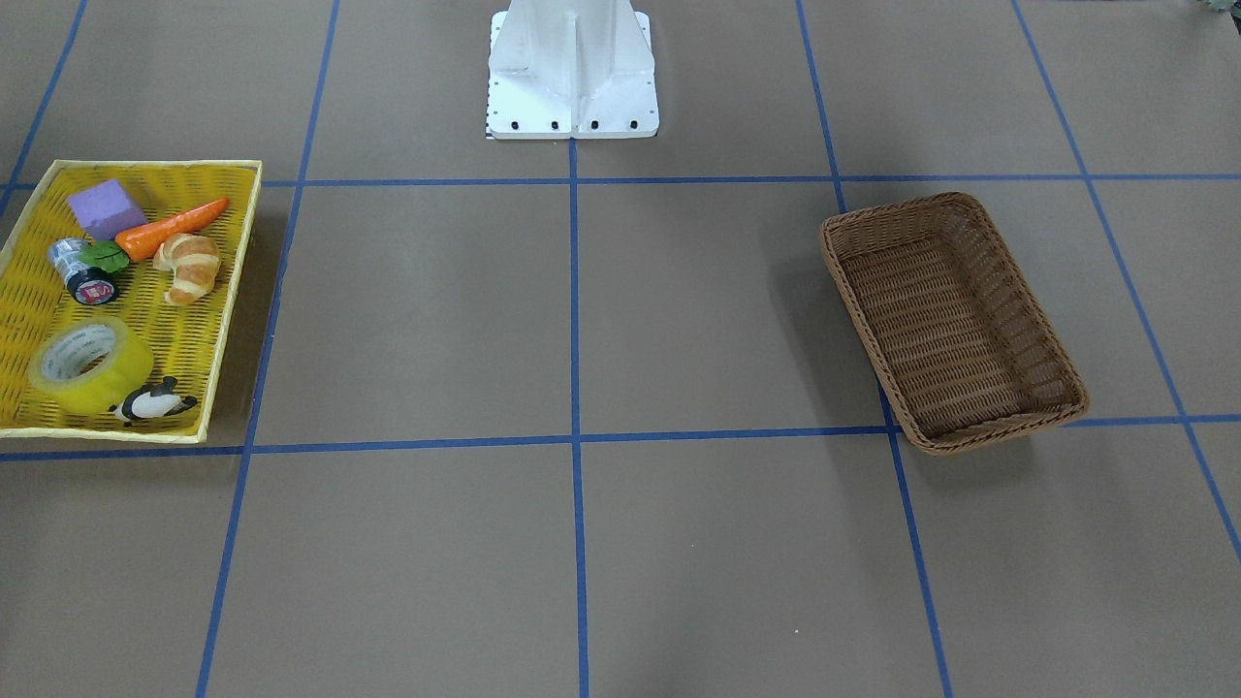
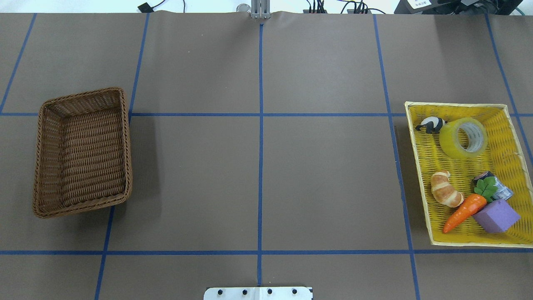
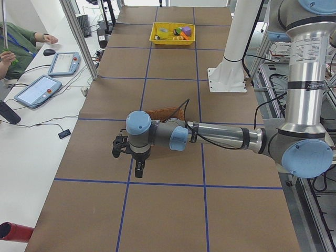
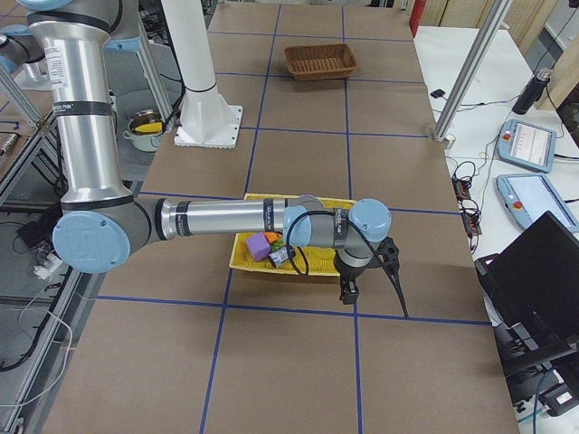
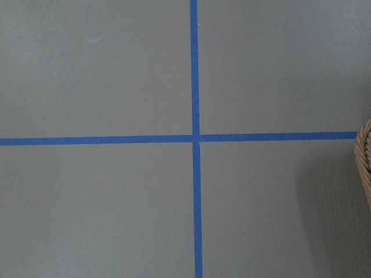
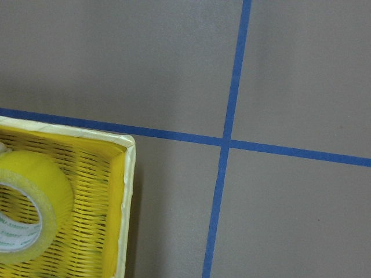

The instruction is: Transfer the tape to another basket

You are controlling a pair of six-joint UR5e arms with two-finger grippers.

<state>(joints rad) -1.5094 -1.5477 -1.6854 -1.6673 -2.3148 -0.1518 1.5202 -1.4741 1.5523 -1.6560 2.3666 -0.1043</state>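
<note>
The yellow-green tape [image 2: 463,138] lies in the far end of a flat yellow tray [image 2: 417,175], next to a panda toy [image 2: 431,124]. It also shows in the front view [image 1: 89,366] and the right wrist view [image 6: 26,217]. The brown wicker basket [image 2: 81,152] stands empty on the other side of the table [image 1: 955,320]. My left gripper [image 3: 138,171] hangs above the table beyond the basket, and my right gripper [image 4: 347,292] hangs just beyond the tray. Both show only in the side views, so I cannot tell whether they are open or shut.
The tray also holds a croissant [image 2: 445,189], a carrot [image 2: 465,210], a purple block [image 2: 496,215] and a small can with a dark end. The white base [image 1: 572,73] stands at the table's middle edge. Blue tape lines grid the brown table.
</note>
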